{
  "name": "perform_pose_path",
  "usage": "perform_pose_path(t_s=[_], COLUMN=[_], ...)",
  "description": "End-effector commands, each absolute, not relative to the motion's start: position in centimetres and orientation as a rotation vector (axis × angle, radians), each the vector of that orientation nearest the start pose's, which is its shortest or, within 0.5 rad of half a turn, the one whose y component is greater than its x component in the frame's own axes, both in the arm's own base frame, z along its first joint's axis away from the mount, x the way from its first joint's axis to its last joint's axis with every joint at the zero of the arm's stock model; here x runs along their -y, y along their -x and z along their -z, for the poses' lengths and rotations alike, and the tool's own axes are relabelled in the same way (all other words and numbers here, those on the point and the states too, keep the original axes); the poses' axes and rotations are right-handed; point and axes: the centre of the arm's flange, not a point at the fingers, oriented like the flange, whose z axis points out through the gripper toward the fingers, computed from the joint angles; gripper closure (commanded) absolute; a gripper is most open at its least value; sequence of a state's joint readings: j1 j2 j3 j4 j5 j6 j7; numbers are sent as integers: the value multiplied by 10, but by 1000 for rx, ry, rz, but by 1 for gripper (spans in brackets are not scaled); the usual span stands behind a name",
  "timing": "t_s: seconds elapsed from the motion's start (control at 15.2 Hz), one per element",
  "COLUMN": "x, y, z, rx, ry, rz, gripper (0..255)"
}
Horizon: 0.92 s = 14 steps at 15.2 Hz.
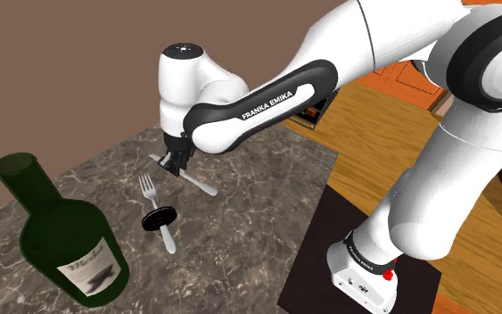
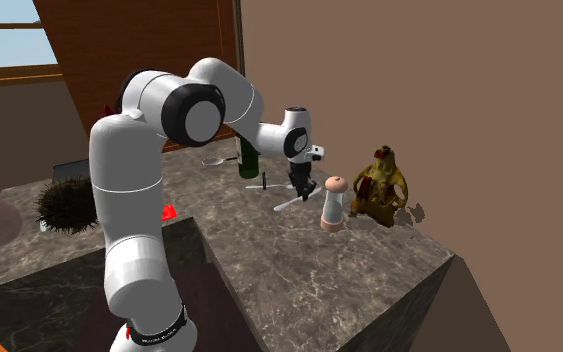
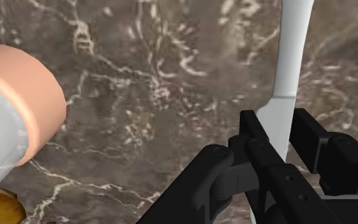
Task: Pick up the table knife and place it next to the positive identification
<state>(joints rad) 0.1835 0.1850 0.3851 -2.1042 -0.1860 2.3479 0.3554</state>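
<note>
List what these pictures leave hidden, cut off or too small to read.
Wrist view: the table knife runs past the picture's edge at one end, and the gripper covers the other end.
Shoulder view: the print on the bottle label is too small to read.
Shoulder view: a black disc covers the fork at mid-handle.

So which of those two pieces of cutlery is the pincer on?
The knife, the plain blade clasped by the pincer. The fork lies beside it, untouched, with a black disc across its handle.
</note>
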Motion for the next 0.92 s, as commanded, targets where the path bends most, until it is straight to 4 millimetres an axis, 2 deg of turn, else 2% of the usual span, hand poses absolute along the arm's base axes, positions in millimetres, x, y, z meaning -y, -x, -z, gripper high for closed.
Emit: perform_pose_path(t_s=[0.0,0.73,0.79,0.86], x=[-304,-304,-304,-309], y=[-491,-491,-491,-479], z=[-352,-410,-411,-411], rx=[518,518,518,518], ry=[3125,3125,3125,3125], rz=[150,150,150,150], gripper=[255,255,255,255])
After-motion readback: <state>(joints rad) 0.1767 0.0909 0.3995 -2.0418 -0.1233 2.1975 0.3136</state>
